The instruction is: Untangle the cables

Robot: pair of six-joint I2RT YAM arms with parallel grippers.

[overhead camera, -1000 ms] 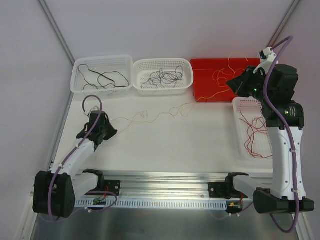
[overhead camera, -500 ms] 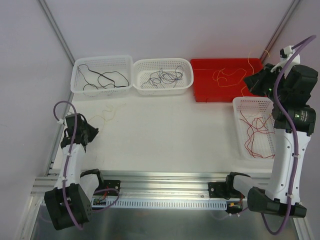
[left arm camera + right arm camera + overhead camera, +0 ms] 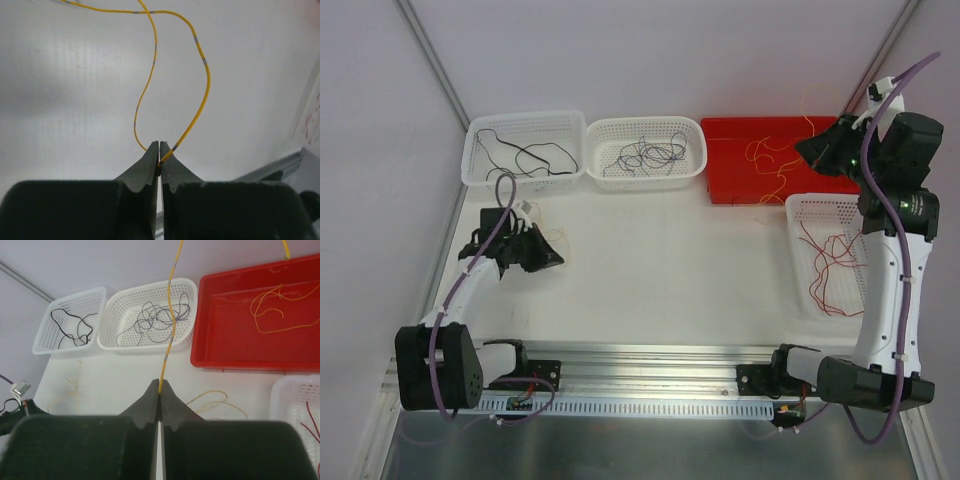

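**Operator:** Report the left jaws.

**Technician:** Left jaws fully closed, tips pinching a yellow cable (image 3: pixel 208 80) with grey bands. Two runs leave the tips: one curves ahead and to the left, the other bows ahead and to the right. Both pass above the white surface (image 3: pixel 60 100).

**Operator:** Right jaws?

**Technician:** Right jaws fully closed on a yellow strand (image 3: pixel 170 335). It runs straight ahead from the tips and out of view. Whether it is the same cable as in the left jaws cannot be told.

**Operator:** Location of the other cables?

**Technician:** All lie beyond the right jaws.
- **Directly ahead:** purple-grey cables (image 3: pixel 155 317) in a white basket (image 3: pixel 130 346).
- **Ahead and left:** black cables (image 3: pixel 80 329) in a second basket (image 3: pixel 50 349).
- **Ahead and right:** orange-yellow cables (image 3: pixel 253 307) in a red tray (image 3: pixel 230 340).
- **Just right of the tips:** a loose yellow loop (image 3: pixel 215 396) hanging above the surface.
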